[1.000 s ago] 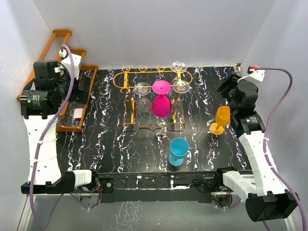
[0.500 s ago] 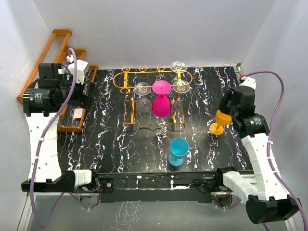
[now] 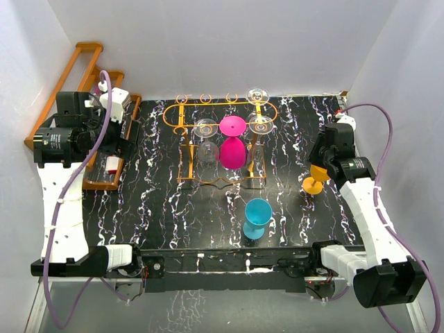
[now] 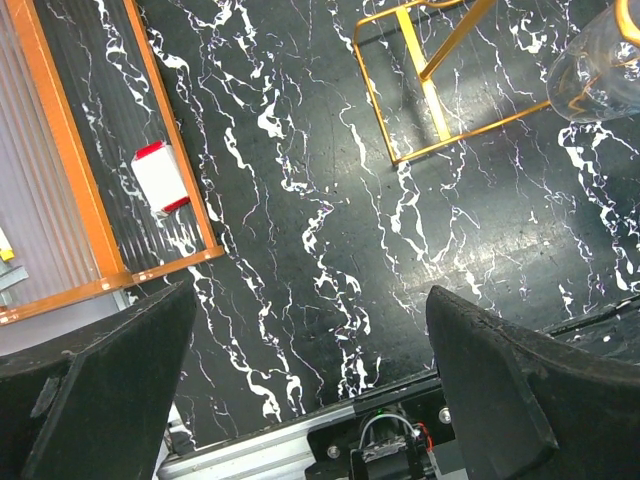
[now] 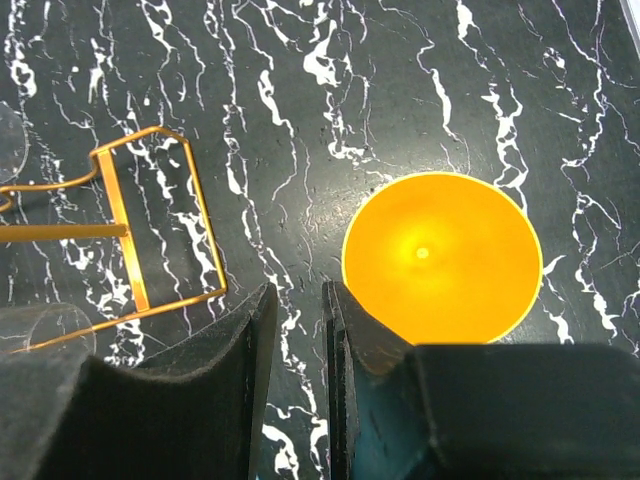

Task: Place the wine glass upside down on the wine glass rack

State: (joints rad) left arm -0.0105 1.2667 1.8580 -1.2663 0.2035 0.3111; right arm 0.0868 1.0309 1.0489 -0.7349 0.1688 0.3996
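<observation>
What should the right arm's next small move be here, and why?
Probably a small sideways shift, bringing the rim of the orange wine glass into the gap of the right gripper. In the wrist view the jaws stand narrowly apart with only bare tabletop between them; the glass sits beside them, partly behind one finger, not yet gripped.

On the counter [image 3: 159, 208], the wine glass rack [image 3: 183, 163] stands at 12 o'clock with glasses [image 3: 232, 151] hanging in it. One wine glass [image 3: 316, 182] stands at 3 o'clock and another glass [image 3: 257, 217] at 6 o'clock. A stepped rack [image 3: 87, 52] sits at 9 o'clock.
</observation>
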